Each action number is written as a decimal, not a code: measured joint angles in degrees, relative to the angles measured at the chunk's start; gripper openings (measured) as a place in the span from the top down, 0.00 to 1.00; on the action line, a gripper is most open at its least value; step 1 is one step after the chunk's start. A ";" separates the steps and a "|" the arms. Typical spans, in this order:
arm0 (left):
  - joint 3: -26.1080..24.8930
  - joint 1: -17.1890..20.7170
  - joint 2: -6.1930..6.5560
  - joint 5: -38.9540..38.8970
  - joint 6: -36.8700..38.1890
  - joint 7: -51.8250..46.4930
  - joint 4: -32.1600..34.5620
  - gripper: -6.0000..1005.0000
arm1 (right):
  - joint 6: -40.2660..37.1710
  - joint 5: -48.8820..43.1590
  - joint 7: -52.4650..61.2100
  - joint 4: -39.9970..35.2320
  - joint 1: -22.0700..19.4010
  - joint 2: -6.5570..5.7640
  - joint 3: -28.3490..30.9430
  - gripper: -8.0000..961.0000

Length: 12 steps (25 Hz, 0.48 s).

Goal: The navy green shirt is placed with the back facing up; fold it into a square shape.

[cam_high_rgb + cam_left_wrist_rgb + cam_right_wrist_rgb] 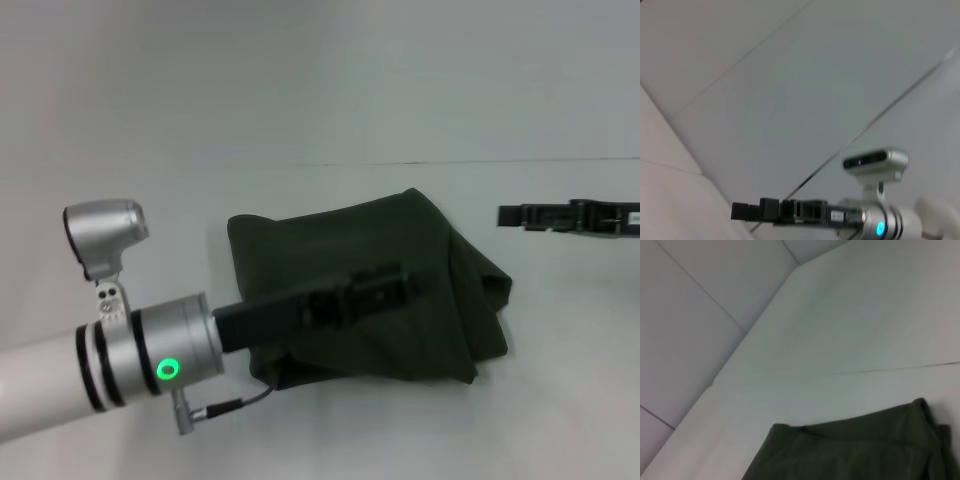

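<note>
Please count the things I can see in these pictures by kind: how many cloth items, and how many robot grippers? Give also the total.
Cloth items: 1, the navy green shirt, lying folded on the white table.
Robot grippers: 2, the left gripper over the shirt and the right gripper off to the shirt's right side.
Total: 3

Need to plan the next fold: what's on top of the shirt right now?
The left pincer reaches over the folded shirt; it does not touch the cloth. The right pincer stays off to the side.
</note>
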 joint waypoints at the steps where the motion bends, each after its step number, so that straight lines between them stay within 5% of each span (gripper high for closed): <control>1: -0.18 0.72 0.01 1.33 -0.02 1.10 0.99 0.09 | 0.21 -0.40 0.40 0.58 0.53 0.20 -0.15 0.20; 12: -7.52 4.30 0.06 12.39 0.50 10.03 3.96 0.08 | 8.37 -3.31 5.71 3.09 2.85 3.68 -6.03 0.20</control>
